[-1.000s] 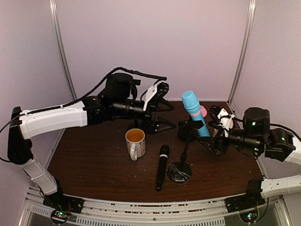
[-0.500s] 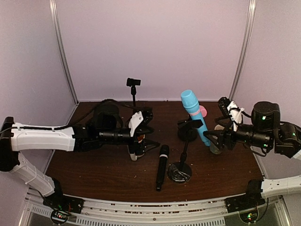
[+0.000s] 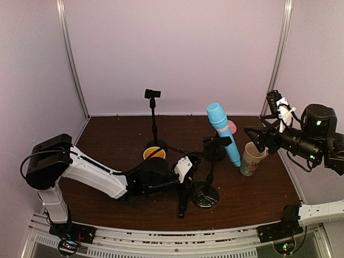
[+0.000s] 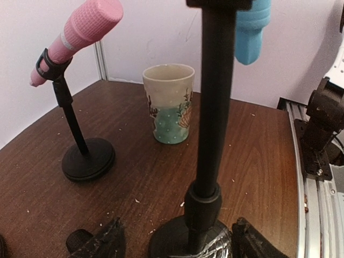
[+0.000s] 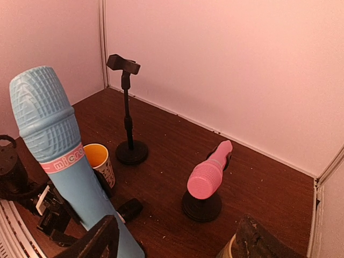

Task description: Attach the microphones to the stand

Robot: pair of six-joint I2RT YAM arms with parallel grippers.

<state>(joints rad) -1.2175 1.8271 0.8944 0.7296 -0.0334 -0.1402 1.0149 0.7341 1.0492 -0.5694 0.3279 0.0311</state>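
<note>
The light blue microphone (image 3: 222, 130) sits tilted in the clip of the near stand (image 3: 206, 194). The pink microphone (image 3: 232, 127) rests in a short stand behind it. The black microphone (image 3: 183, 203) lies on the table. My left gripper (image 3: 194, 167) is low over the table, open and empty. In the left wrist view (image 4: 177, 248) its fingers flank the near stand's pole (image 4: 213, 107). My right gripper (image 3: 257, 136) is open and empty, raised above a pale mug (image 3: 250, 159). The right wrist view shows the blue (image 5: 59, 150), pink (image 5: 207, 174) and black (image 5: 128, 208) microphones.
An empty tall stand (image 3: 153, 115) is at the back. A mug with an orange inside (image 3: 152, 153) stands at its foot, just behind my left arm. The booth walls close the table on three sides.
My left arm has swung down from the back to lie low over the table, its gripper at the near stand. My right gripper has risen and drawn back right, uncovering the pale mug.
</note>
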